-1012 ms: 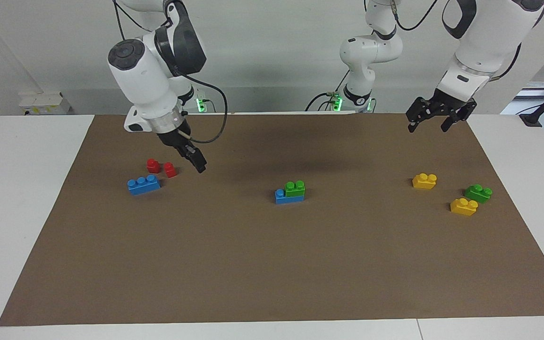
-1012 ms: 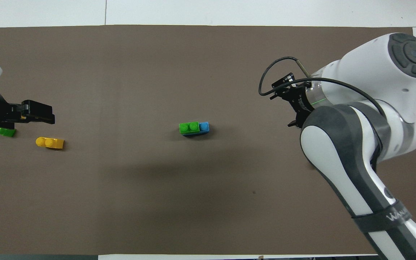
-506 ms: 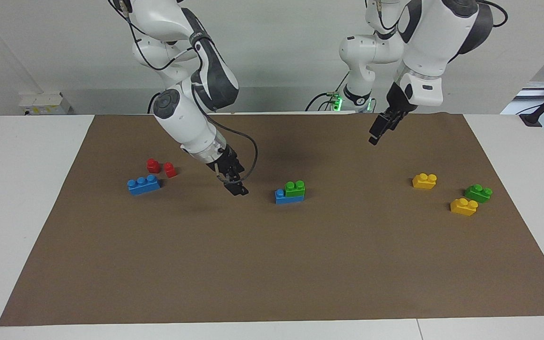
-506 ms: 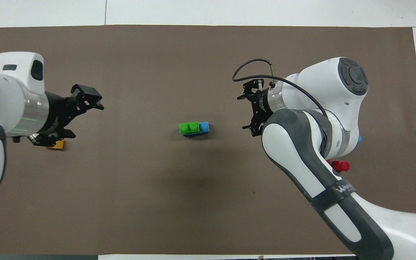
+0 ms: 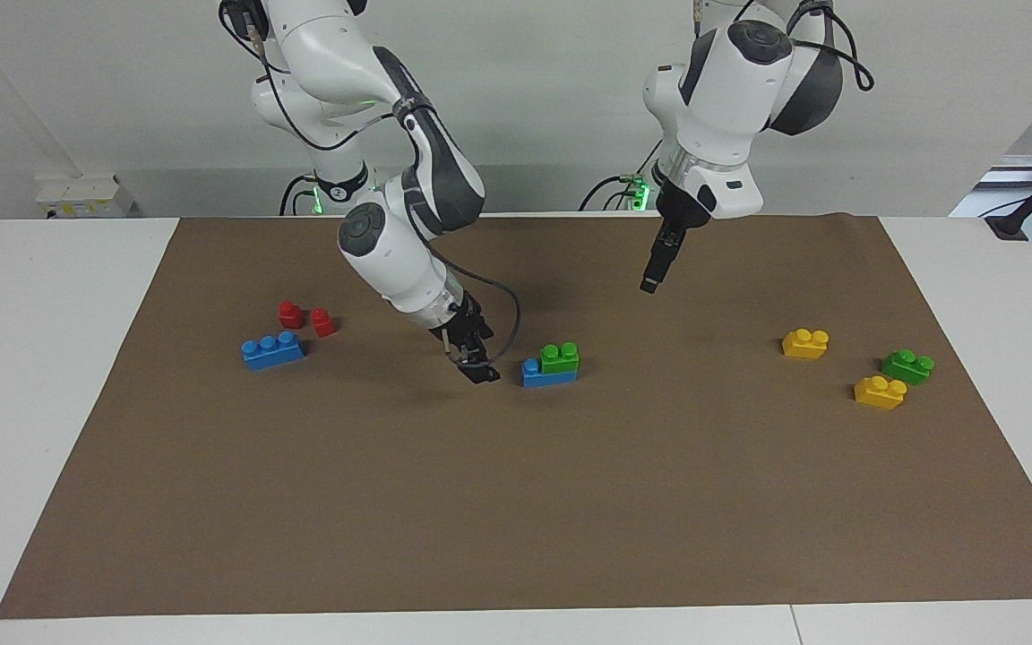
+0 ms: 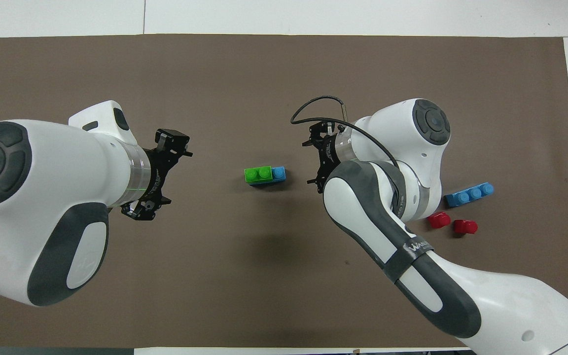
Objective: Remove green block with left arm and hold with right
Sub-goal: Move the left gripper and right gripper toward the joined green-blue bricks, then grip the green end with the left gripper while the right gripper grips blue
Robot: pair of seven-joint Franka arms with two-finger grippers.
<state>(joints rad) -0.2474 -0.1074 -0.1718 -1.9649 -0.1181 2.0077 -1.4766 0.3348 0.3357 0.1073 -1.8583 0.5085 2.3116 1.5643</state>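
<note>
**Both arms near the green/blue stack, nothing grasped**

Green block (image 5: 560, 357) sits on a blue brick (image 5: 545, 374) mid-mat (image 5: 516, 502), covering the part toward the left arm's end; one blue stud is bare.

Right end effector (image 5: 483, 373) is still well above the mat, up and to the side of the stack toward the right arm's end, not touching it. Fingers spread, empty.

Left end effector (image 5: 649, 285) hangs over bare mat, clear of the stack. Fingers spread (plain in the overhead view (image 6: 163, 178)), empty.

Elsewhere on the counter (image 5: 50, 376): spare blue brick (image 5: 273, 349) and two red pieces (image 5: 305, 317) at the right arm's end; two yellow bricks (image 5: 805, 343) and a second green one (image 5: 907, 366) at the left arm's end.
</note>
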